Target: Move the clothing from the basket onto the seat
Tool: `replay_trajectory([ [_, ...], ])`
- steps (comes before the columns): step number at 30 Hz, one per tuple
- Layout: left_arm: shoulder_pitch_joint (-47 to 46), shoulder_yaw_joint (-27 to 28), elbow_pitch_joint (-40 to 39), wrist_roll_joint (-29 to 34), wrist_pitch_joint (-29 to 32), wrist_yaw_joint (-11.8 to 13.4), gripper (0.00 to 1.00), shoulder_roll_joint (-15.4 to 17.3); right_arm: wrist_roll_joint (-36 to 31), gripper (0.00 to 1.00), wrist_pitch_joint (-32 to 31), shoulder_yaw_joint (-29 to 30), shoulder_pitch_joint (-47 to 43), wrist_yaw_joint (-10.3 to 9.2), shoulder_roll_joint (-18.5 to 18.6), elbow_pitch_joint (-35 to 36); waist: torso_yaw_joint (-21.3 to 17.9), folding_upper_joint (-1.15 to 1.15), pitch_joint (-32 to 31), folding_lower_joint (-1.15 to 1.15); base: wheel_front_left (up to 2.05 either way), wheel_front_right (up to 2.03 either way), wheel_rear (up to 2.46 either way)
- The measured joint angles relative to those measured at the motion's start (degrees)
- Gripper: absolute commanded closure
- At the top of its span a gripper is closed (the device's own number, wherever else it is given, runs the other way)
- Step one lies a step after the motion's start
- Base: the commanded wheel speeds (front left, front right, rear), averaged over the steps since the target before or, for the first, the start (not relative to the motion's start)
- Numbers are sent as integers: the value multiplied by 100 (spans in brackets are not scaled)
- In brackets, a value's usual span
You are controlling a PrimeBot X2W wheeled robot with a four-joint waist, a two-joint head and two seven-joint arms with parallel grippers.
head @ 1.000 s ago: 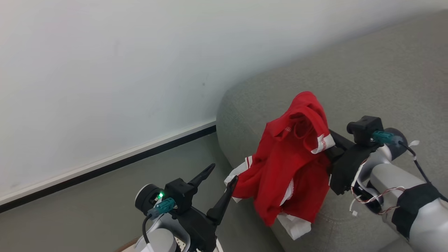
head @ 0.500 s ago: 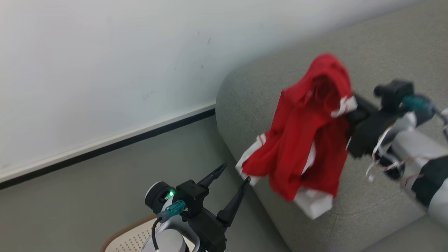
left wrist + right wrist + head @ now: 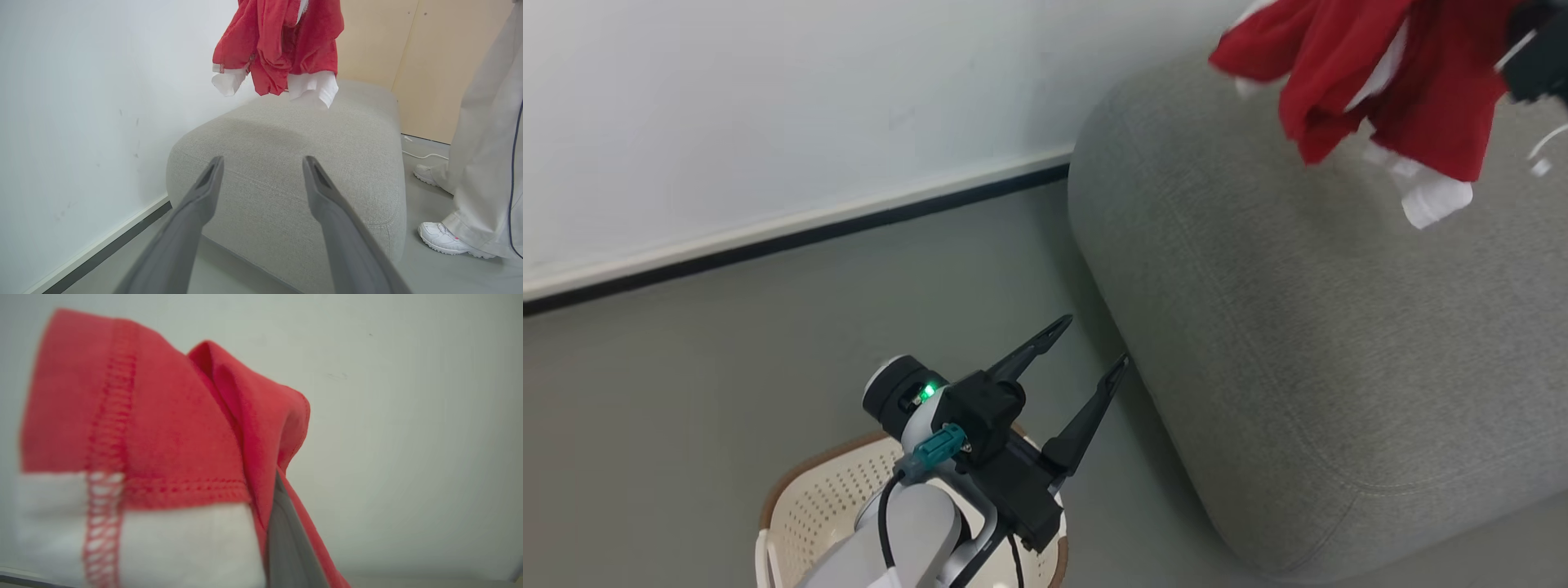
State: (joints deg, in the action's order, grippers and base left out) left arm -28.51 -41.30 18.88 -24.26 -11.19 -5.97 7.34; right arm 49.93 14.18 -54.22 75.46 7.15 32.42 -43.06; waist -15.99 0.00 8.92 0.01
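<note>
Head view looks down, left wrist view forward; both share the seat (image 3: 1307, 343).

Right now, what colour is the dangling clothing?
The clothing is bright red with white trim, clearest in the left wrist view.

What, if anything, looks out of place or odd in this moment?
Nothing is spilled or damaged. The clothing hangs bunched from the right gripper, above the seat, not yet set down. A person's legs and white shoes stand close beside the seat.
</note>
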Motion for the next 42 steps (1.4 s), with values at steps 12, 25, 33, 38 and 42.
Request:
replay_trajectory([
  [12, -457, 56, -538, 143, 163, 57, 0, 175, 159, 100, -127, 435, 554, -15, 606, -504, 449, 0, 879, 0, 0, 0, 0],
  [25, -916, 208, -895, 378, 331, 144, 0, 379, 174, 100, -151, 524, 934, -109, 630, -911, 527, 1, 1828, 0, 0, 0, 0],
  [33, -1167, 190, -973, 430, 457, 144, 0, 368, 421, 100, -203, 528, 331, -176, 333, -1493, 492, 1, 2299, 0, 0, 0, 0],
  [38, -1228, 189, -980, 460, 504, 143, 0, 393, 464, 100, -248, 521, 227, -219, 98, -1704, 521, 1, 2490, 0, 0, 0, 0],
  [42, -1252, 193, -976, 461, 505, 143, 0, 420, 486, 100, -254, 510, 227, -264, -43, -1839, 546, 0, 2578, 0, 0, 0, 0],
])
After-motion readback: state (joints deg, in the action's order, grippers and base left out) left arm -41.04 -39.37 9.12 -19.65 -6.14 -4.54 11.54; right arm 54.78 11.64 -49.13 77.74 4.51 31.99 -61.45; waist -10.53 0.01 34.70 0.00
